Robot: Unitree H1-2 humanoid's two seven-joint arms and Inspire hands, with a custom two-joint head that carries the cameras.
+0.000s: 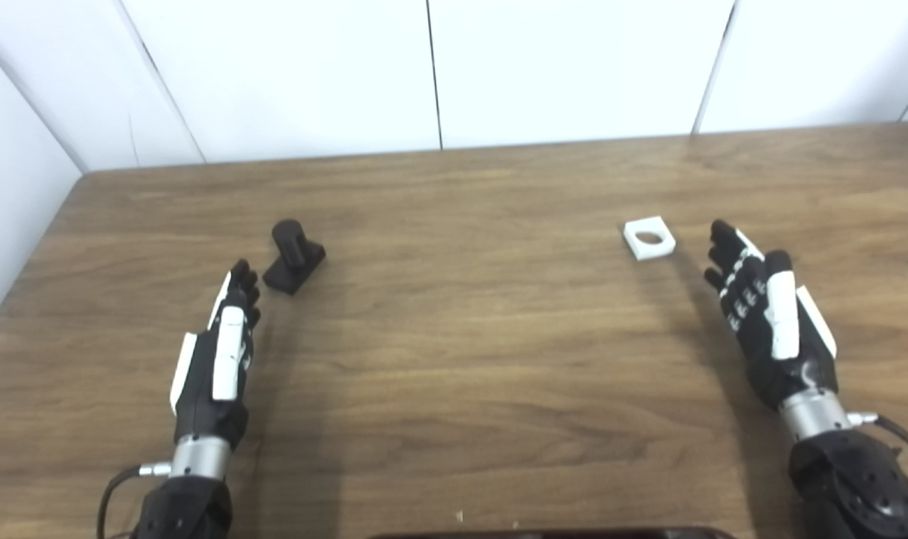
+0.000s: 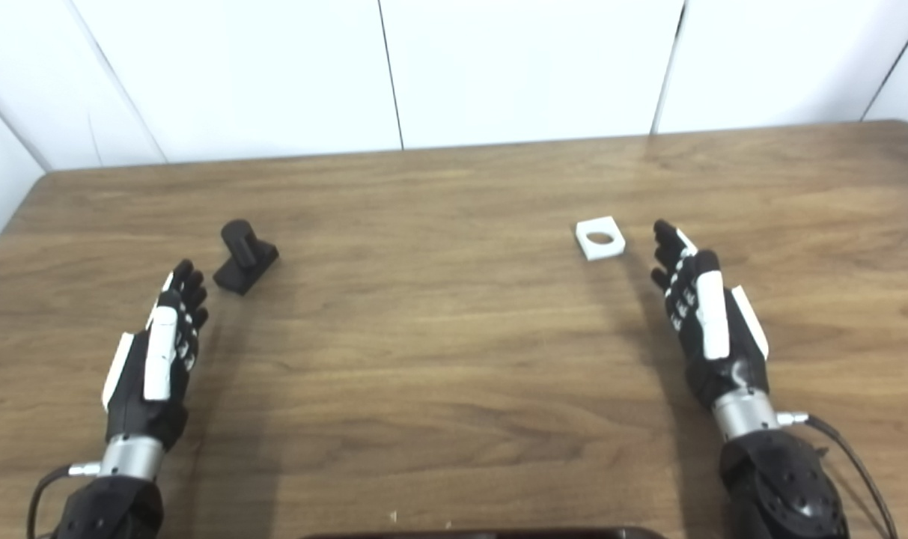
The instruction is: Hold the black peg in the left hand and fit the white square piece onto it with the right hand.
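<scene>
The black peg [image 1: 295, 256], a short round post on a flat square base, stands on the wooden table [image 1: 461, 359] left of centre. My left hand [image 1: 218, 359] hovers just below and left of it, open, fingers straight and pointing toward the base without touching it. The white square piece [image 1: 649, 237], flat with a round hole, lies on the right side of the table. My right hand [image 1: 768, 314] is open beside it, to its right and nearer me, fingertips a short gap from the piece. Neither hand holds anything.
White wall panels [image 1: 439, 75] close off the table's far edge and left side. A dark object's edge [image 1: 551, 534] shows at the bottom centre. Bare wood lies between the peg and the white piece.
</scene>
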